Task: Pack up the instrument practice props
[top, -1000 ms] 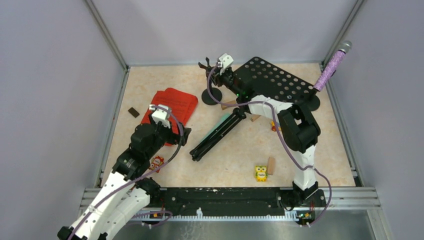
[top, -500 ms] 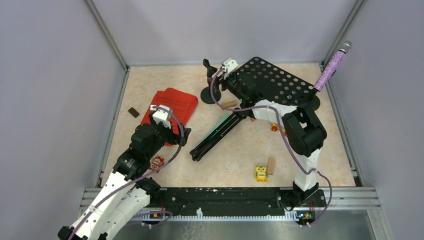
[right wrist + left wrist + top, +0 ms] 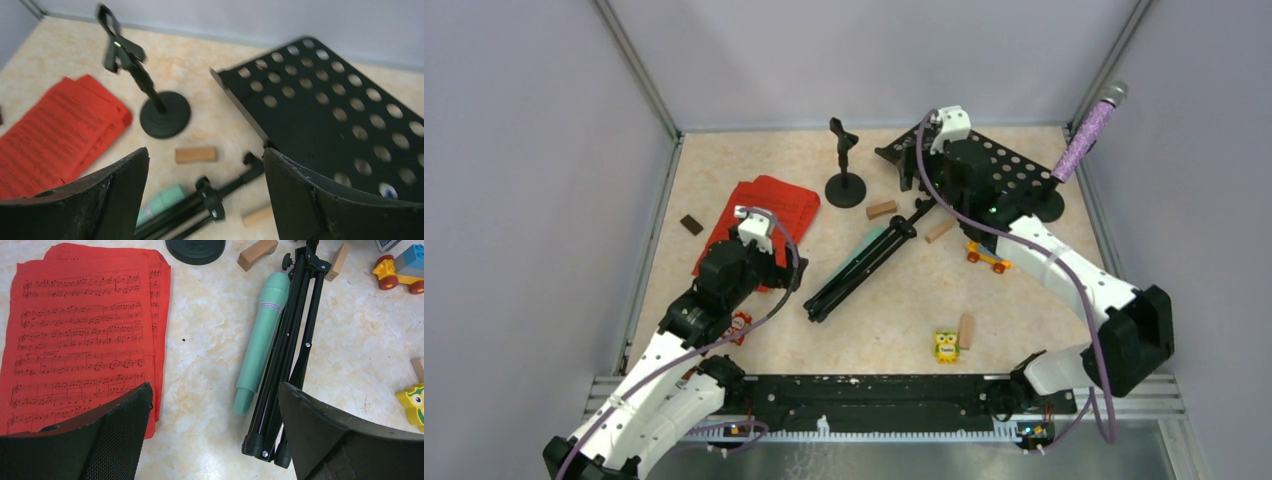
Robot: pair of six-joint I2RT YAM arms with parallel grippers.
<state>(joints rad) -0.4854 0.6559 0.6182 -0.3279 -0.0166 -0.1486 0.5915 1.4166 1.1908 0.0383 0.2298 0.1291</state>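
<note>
A black mic holder (image 3: pixel 845 185) stands upright on its round base at the back centre, free of both grippers. To its right, my right gripper (image 3: pixel 205 152) hangs open and empty over the left corner of the black perforated music rack (image 3: pixel 1024 180). The rack's folded tripod legs (image 3: pixel 864 262) lie diagonally mid-table, and the mint-green microphone (image 3: pixel 262 340) lies against them. The red sheet-music pages (image 3: pixel 80 335) lie at the left. My left gripper (image 3: pixel 214 386) is open above bare table, between the pages and the tripod feet. The glittery purple microphone (image 3: pixel 1089 130) leans in the back right corner.
Wooden blocks (image 3: pixel 882 209) (image 3: pixel 940 230) (image 3: pixel 967 329) lie scattered about. A toy car (image 3: pixel 987 257) sits by the rack, a yellow owl figure (image 3: pixel 945 346) is near the front and a small dark block (image 3: pixel 690 224) lies at the left. Grey walls close three sides.
My right gripper has opened, let go of the mic holder and drawn back to the right over the rack. The holder now stands alone. The left arm has barely moved.
</note>
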